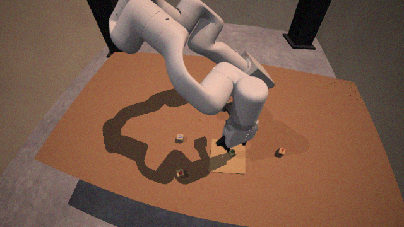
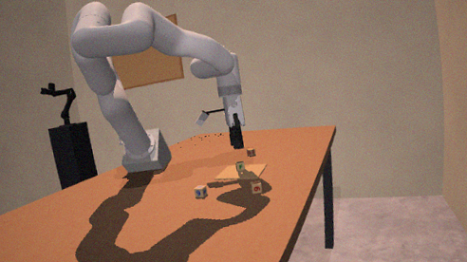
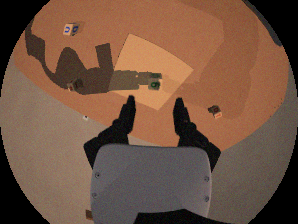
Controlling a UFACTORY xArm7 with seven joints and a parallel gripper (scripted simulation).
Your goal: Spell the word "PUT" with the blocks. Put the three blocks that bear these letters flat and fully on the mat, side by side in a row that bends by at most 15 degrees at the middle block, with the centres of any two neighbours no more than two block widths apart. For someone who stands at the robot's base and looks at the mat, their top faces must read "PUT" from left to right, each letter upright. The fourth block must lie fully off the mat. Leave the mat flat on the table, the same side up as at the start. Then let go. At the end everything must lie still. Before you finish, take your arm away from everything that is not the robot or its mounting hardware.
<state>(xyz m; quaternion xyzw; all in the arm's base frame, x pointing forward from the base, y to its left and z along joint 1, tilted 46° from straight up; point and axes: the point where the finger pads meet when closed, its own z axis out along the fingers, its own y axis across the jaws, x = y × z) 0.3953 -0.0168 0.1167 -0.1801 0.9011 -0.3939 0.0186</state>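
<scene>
1. The tool (image 1: 235, 146) (image 2: 237, 146) (image 3: 155, 103) is hovering above the mat (image 1: 233, 167) (image 2: 226, 173) (image 3: 135, 50), standing partly open and holding nothing.
2. The green-lettered block (image 1: 232, 152) (image 2: 240, 166) (image 3: 155, 83) is sitting on the mat, below the tool; its letter is too small to read surely.
3. The U block (image 1: 179, 137) (image 2: 200, 192) (image 3: 71, 29) is resting off the mat on the tabletop (image 1: 315, 126) (image 2: 41, 242) (image 3: 175, 15).
4. The P block (image 1: 180, 173) (image 2: 256, 188) (image 3: 75, 85) is lying off the mat, in the arm's shadow.
5. The T block (image 1: 281, 152) (image 2: 251, 152) (image 3: 216, 113) is resting off the mat, on the opposite side from U and P.

the green block's (image 1: 232, 152) (image 2: 240, 166) (image 3: 154, 84) letter is too small to read.
</scene>
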